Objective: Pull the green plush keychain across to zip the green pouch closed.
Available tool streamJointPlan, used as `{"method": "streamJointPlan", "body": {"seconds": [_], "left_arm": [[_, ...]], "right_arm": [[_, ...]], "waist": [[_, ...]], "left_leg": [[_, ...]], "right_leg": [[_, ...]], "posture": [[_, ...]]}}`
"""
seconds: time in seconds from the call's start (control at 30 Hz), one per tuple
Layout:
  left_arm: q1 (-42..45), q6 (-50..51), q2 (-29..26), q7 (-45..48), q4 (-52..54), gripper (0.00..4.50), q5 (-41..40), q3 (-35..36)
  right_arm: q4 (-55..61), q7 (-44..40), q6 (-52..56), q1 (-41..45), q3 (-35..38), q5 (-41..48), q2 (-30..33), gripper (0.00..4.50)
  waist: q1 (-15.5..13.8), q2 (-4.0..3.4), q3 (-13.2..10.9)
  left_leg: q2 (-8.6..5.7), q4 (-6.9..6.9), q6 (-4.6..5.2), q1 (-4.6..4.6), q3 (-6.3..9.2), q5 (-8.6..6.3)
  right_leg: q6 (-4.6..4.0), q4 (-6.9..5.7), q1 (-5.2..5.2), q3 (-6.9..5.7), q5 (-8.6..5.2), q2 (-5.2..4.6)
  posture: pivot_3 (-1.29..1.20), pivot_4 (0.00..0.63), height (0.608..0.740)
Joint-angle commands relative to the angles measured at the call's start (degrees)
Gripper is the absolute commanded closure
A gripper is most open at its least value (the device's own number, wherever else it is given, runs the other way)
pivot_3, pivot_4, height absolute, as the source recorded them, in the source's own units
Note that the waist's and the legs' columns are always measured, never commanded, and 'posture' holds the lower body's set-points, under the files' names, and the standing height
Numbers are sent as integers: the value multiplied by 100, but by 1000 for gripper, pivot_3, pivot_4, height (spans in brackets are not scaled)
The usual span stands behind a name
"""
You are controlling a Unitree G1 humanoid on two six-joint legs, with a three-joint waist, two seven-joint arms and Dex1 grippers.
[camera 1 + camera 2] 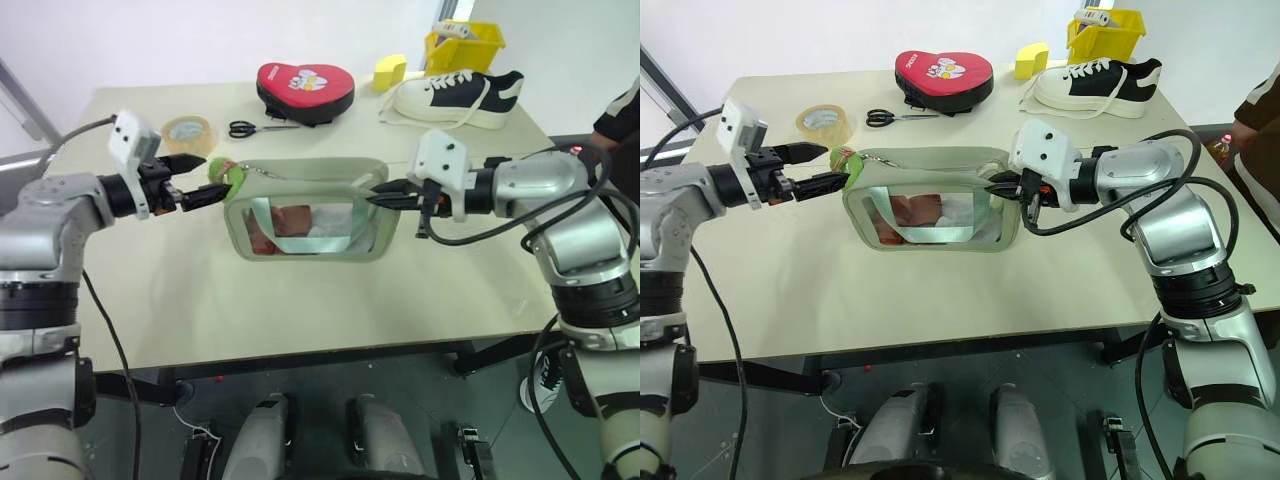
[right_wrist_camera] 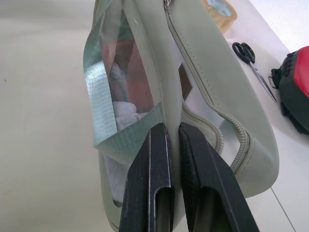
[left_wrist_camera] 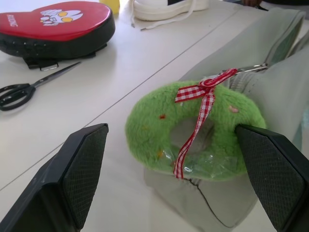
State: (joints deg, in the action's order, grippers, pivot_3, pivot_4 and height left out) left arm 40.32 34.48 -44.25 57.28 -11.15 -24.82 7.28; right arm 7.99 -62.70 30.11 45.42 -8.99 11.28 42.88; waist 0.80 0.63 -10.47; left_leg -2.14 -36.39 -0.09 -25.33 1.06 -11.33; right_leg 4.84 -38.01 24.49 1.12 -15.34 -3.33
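On the table's [image 1: 150, 300] left side, the left gripper [image 1: 192, 180] is wide open, one finger on each side of the keychain [image 1: 226, 176]. From the head views the fuzzy green ring looks like a small blob at the pouch's [image 1: 305, 215] top left corner. The left wrist view shows much more: the keychain [image 3: 193, 130] is a ring with a red checked ribbon [image 3: 200, 104] tied on it, and it leans on the pouch [image 3: 275, 92]. One finger [image 3: 270, 174] touches the ring's edge; the other stands apart from it.

The pouch stands upright in the middle of the table, with red things behind its clear window. The right wrist view looks along its top and shows the zip [image 2: 212, 116] gaping open near that end.

At the pouch's right end, the right gripper [image 1: 376, 195] is closed tight on the pouch's edge. The right wrist view shows its two fingers [image 2: 152, 183] pinching the thin wall between them.

Farther back sit a tape roll [image 1: 188, 132], scissors [image 1: 255, 128], a red heart pad [image 1: 305, 90], a yellow block [image 1: 390, 72], a shoe [image 1: 460, 98] and a yellow bin [image 1: 468, 45]. A person's sleeve [image 1: 620, 120] shows at the right edge.
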Motion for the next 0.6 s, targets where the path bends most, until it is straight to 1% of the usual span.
{"method": "streamJointPlan", "body": {"seconds": [0.03, 0.1, 0.2, 0.33, 0.37, 0.5, 0.6], "left_arm": [[122, -116, 35, 26, 17, 259, 45, -55], [162, -131, 76, 23, -54, 871, 64, -56], [209, -170, 120, 22, -113, 2285, 88, -48], [286, -218, 137, 19, -184, 4280, 101, -49], [294, -229, 136, 24, -195, 4457, 105, -49], [462, -261, 91, 78, -258, 4457, 118, -43], [788, -134, 28, 247, -297, 4457, -16, 5]], "right_arm": [[262, 7, -14, 4, 15, 43, 16, 4473], [280, 18, -7, 4, 19, 39, 21, 4500], [292, 39, 5, 0, 21, 35, 22, 4500], [312, 56, 28, -11, 40, 43, 32, 4500], [314, 59, 30, -13, 40, 44, 32, 4500], [279, 75, 9, -12, 43, 30, 34, 4500], [236, 94, -23, -9, 39, 10, 26, 4500]], "waist": [[3, 0, 0], [-3, 0, 0], [1, 0, 0], [-5, 0, 0], [-6, 0, 0], [-6, 0, 0], [-7, 3, -1]], "left_leg": [[0, 0, 0, 0, 0, 0], [0, 1, 0, 0, 0, 0], [0, -2, 0, 1, 1, 0], [0, -3, 0, 0, 0, 0], [0, -2, 0, 0, 1, 0], [0, -4, 0, 0, 0, 0], [0, -8, 0, -1, 1, 0]], "right_leg": [[0, 0, 0, 0, 0, 0], [0, 0, 0, 0, 0, 0], [0, -3, -1, -1, 0, 0], [0, -2, -1, -1, 0, 0], [0, -2, -1, -1, 0, 0], [0, -3, -1, -1, 0, 0], [1, -3, -2, -2, 0, 1]], "posture": [[0, 150, 740], [0, 150, 740], [0, 150, 740], [0, 150, 740], [0, 150, 740], [0, 150, 740], [0, 150, 740]]}}
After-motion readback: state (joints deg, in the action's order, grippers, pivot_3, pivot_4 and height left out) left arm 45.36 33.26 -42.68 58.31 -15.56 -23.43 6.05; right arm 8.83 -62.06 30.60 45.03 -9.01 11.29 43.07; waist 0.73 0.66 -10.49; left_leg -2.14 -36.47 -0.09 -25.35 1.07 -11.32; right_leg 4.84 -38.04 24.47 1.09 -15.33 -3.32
